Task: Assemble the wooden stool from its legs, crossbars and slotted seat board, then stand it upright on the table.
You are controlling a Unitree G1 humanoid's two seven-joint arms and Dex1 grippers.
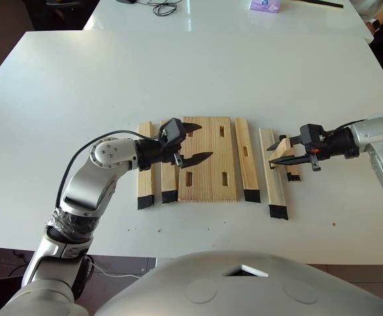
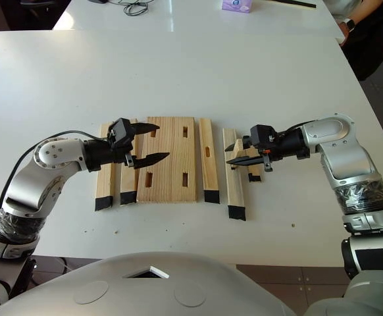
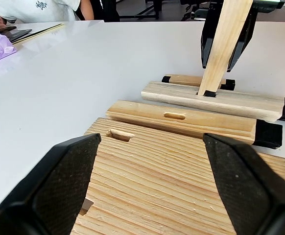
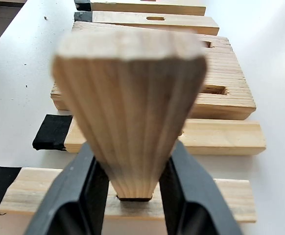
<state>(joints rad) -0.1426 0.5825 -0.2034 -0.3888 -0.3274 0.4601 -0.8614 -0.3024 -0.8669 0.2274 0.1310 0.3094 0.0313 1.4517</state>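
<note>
On the right gripper [image 1: 270, 155], the fingers [image 4: 71, 196] are clamped tight on a crossbar [image 4: 132, 93], pinching it from both sides. The bar stands steeply tilted, its lower end right at the slot of a leg [image 1: 274, 178], which lies second out from the seat board [image 1: 208, 164] on the board's right side. Over to the left gripper [image 1: 204, 140]: fingers [image 3: 64, 181] spread wide, holding nothing, hovering above the board's left half. Another leg [image 1: 246, 161] lies just beside the board's right edge, and two more legs [image 1: 145, 168] lie flat along its left edge, all on the white table [image 1: 79, 85].
</note>
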